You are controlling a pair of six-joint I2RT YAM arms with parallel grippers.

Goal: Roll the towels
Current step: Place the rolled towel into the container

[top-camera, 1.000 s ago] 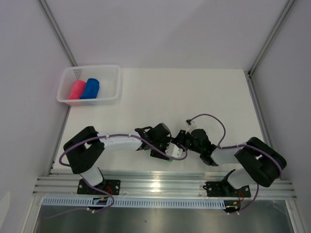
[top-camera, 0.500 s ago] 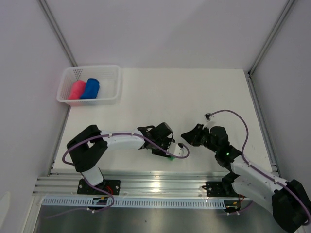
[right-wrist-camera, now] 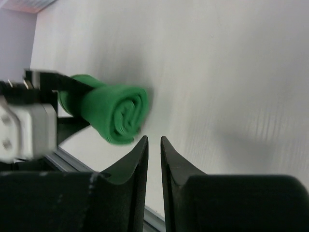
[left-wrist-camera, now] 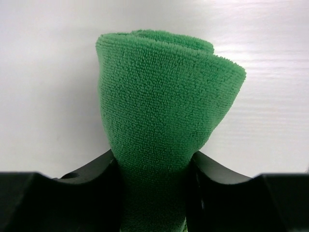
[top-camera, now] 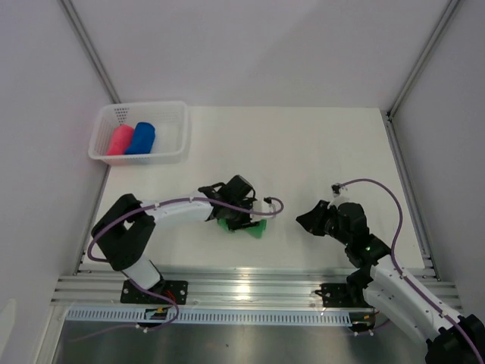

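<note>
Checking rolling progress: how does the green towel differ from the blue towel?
Colour: the green towel is bright green, the blue towel royal blue. Place: the blue towel lies in the white basket beside the pink towel; the green towel is out near the front of the table. State: the green towel is clamped in the left gripper; the blue towel lies free. Both are rolled.

Even, bright overhead light is falling across white matte tabletop (top-camera: pixel 318 152). Silver aluminium rail (top-camera: pixel 250 288) at near edge is throwing glare. Rolled bright green terry towel (left-wrist-camera: pixel 164 111) between left jaws is showing crisp pile, darkening deep inside jaws. Tabletop ahead of left jaws is washing out. Black right fingers (right-wrist-camera: pixel 133 164) are blurring in foreground. Soft grey shadows are lying ahead of right jaws.
</note>
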